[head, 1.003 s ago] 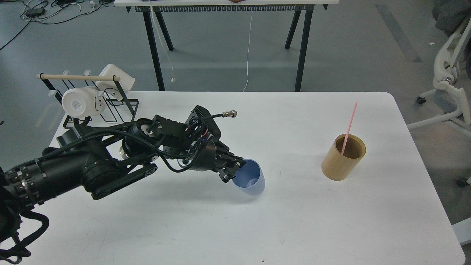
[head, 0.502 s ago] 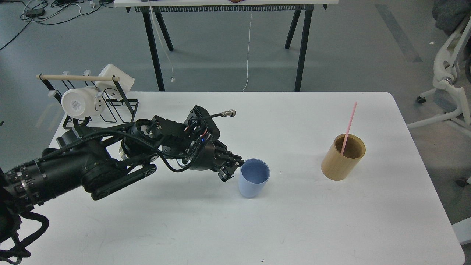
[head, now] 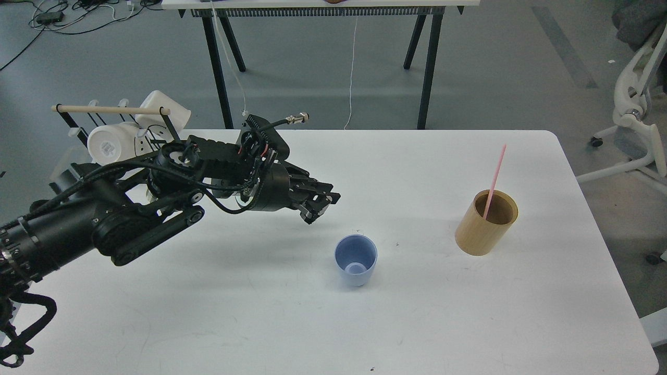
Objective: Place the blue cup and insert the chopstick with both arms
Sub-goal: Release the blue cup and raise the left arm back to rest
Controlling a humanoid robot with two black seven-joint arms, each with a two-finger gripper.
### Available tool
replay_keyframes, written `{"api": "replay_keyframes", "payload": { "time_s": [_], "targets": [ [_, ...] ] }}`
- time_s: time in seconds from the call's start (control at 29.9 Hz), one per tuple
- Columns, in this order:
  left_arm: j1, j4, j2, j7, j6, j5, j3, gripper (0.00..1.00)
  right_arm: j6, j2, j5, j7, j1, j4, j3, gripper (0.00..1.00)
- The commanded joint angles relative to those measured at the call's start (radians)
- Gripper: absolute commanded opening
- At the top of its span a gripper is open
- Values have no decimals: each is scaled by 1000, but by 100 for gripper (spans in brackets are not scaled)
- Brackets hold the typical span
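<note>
The blue cup [head: 356,259] stands upright and empty on the white table [head: 365,323], near the middle. My left gripper [head: 319,204] hangs open above and to the left of the cup, clear of it and holding nothing. A pink chopstick [head: 494,179] leans in a bamboo holder [head: 486,222] at the right of the table. My right arm and gripper are out of view.
A black wire rack [head: 156,148] with a wooden rod and white cups stands at the table's back left, behind my left arm. A second table's black legs [head: 427,67] stand beyond the far edge. A white chair base [head: 633,135] is off to the right.
The left gripper let go of the blue cup, which went from tilted to upright on the table. The gripper then lifted up and back to the left, away from the cup.
</note>
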Motion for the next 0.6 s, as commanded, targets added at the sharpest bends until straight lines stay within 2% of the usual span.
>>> {"api": "replay_keyframes", "payload": {
  "time_s": [0.0, 0.03, 0.13, 0.17, 0.3, 0.57],
  "targets": [
    [1, -2, 9, -3, 0, -112, -87, 47, 7, -33, -2, -5, -24, 15, -29, 99],
    [2, 0, 9, -1, 0, -169, -133, 56, 7, -47, -4, -5, -36, 36, -52, 99],
    [14, 15, 6, 5, 0, -365, -248, 92, 4, -101, -36, 7, -64, 107, -126, 99],
    [16, 30, 6, 5, 0, -438, -276, 98, 3, -121, -59, 10, -70, 133, -144, 99],
    [11, 157, -9, 2, 0, -710, -322, 99, -13, -176, -252, 16, -79, 208, -171, 99],
    [13, 386, -101, 5, 0, -1362, -415, 99, -137, -234, -773, 18, -159, 440, -174, 98]
  ]
}}
